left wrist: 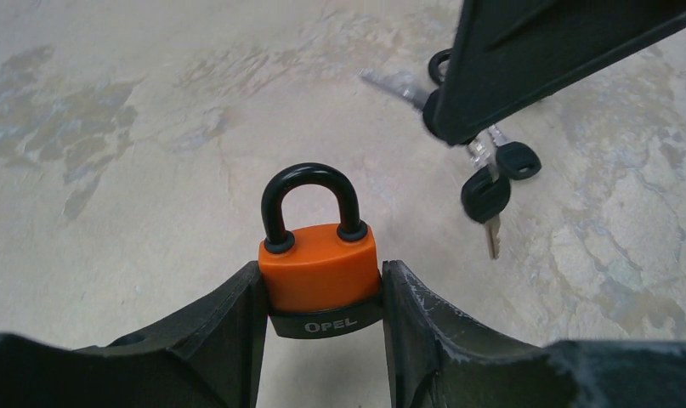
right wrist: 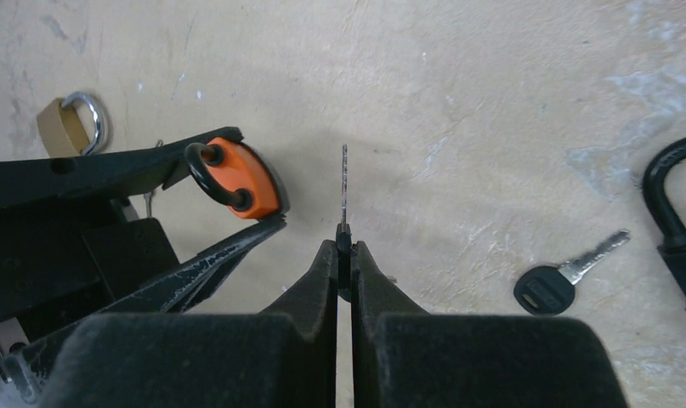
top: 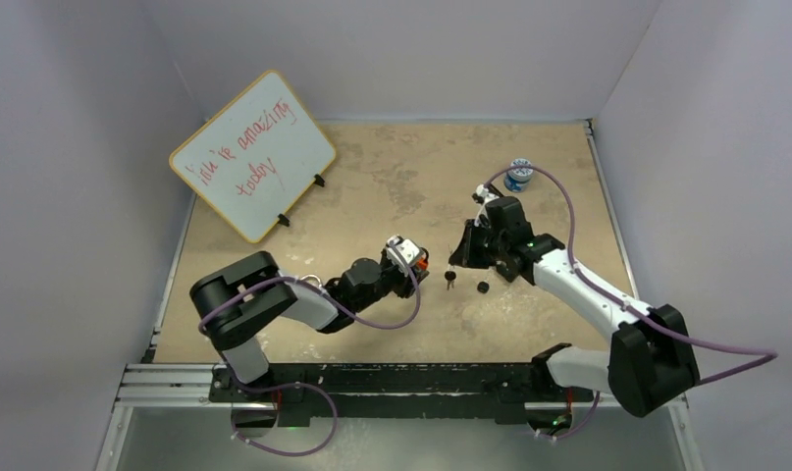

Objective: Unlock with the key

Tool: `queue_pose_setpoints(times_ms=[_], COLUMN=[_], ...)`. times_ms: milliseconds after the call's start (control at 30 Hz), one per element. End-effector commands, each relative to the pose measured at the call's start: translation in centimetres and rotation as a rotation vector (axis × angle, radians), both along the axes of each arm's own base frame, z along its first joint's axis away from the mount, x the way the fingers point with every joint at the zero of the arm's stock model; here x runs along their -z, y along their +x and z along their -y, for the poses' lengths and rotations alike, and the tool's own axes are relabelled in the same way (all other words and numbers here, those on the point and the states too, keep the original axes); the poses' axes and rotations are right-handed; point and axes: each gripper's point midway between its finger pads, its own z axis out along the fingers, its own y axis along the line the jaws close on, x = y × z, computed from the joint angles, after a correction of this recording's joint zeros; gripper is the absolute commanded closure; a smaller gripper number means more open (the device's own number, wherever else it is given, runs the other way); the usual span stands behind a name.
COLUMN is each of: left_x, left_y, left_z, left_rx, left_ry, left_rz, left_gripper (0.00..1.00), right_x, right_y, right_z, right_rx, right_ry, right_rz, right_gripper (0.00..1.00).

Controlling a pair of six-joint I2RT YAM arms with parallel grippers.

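Presenting the orange Opel padlock (left wrist: pixel 320 259) clamped in the left gripper (left wrist: pixel 322 285), the robot must next steer the key (right wrist: pixel 344 187) pinched in the right gripper (right wrist: pixel 343 246) to the unseen keyhole.

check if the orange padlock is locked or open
Shut: in the left wrist view both shackle legs sit down in the orange padlock body.

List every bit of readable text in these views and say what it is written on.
"OPEL": on the black band of the orange padlock.
"amazing today": red handwriting on the whiteboard; the word before it is unclear.
Label on the blue-and-white container: too small to read.
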Motion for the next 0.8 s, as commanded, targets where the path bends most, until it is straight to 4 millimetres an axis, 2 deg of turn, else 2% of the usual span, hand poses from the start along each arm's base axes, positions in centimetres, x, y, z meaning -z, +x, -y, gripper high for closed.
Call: queue_pose_setpoints(times_ms=[0,200,300,433,533,767], left_x=[-5.9,-2.3,-0.8,0.4,0.9,2.8], left_y=[-0.8,-3.1,-3.6,-3.8,-4.1,-5.4], left_z=[3.2,4.4,4.8,4.9,4.6,3.5], left_rx=[0.147,0.309,0.343,0.350,0.356,0.386], left_ry=[-0.203,-0.171,-0.166,-0.162,-0.156,-0.133], left_rz=[0.232,0.245,0.225,0.211,0.212,0.181], left_gripper=[0.98,0.90,0.87,0.82,0.72,0.55], right_x=[-1.0,0.7,1.4,2.6,3.3,3.3], right_y=[0.2,0.2,0.4,0.1,-0.4,-1.6], right_z=[-1.6,-2.1,-2.2,-2.0,-1.8,-2.6], right_rx=[-0.117,-0.197,-0.195,-0.199,-0.210,-0.258], right_ry=[0.034,-0.001,-0.009,-0.027,-0.037,-0.007], right_rz=[-0.004,-0.069,-0.091,-0.132,-0.158,-0.181], right_gripper=[1.00,1.00,1.00,1.00,1.00,1.00])
